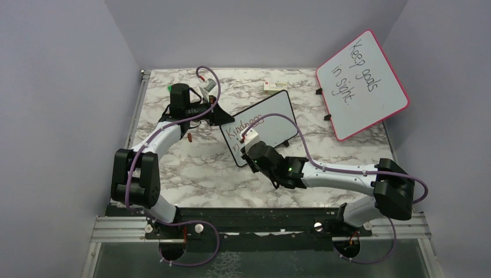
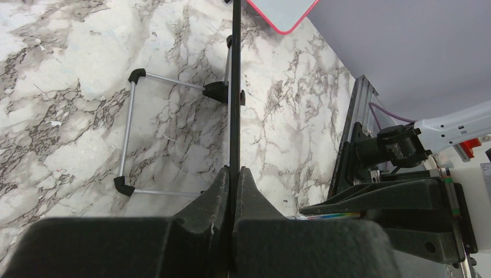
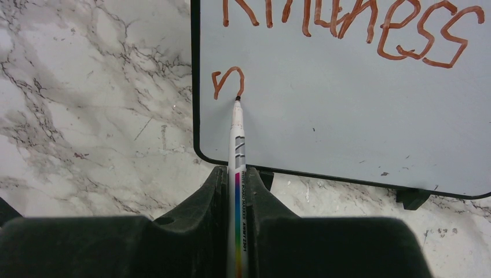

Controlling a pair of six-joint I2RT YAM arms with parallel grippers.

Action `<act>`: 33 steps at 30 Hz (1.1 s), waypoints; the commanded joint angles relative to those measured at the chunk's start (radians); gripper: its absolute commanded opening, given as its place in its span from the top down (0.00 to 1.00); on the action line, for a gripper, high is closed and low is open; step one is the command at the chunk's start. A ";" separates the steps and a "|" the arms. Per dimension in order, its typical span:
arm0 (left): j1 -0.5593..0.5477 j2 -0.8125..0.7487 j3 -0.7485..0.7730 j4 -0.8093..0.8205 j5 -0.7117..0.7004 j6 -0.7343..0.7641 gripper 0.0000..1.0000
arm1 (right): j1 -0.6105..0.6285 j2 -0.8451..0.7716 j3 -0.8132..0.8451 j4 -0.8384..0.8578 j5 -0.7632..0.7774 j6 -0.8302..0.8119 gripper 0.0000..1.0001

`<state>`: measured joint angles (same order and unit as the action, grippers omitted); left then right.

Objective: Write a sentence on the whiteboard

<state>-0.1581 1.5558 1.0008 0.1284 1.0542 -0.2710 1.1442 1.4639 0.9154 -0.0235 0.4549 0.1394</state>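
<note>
The marble table carries the whiteboard, pink-framed board, small box.

I tag the whiteboard as a pale grey-white face with a thin black frame and black feet. The sentence reads red-brown to me, and so does the small stroke under it. The marker has a white barrel, black tip, rainbow stripe and grey print. My right gripper and left gripper are both matte black. The table is white marble pattern with grey-brown veins. The big board has a bright pink frame, white face and black handwriting. The arms have white links, black joints, purple cables and green lights. The walls are flat pale lavender-grey. The small box is white with red.
</note>
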 commanded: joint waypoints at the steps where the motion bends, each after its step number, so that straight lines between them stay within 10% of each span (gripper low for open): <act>1: -0.001 -0.003 -0.002 -0.073 -0.031 0.018 1.00 | 0.002 -0.013 0.002 0.057 0.047 -0.004 0.99; 33: -0.001 -0.003 -0.001 -0.074 -0.030 0.018 1.00 | -0.001 -0.038 -0.022 0.058 0.128 0.003 0.99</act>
<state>-0.1581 1.5558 1.0012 0.1280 1.0542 -0.2714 1.1442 1.4544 0.9089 0.0429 0.5499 0.1307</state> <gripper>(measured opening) 0.019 0.165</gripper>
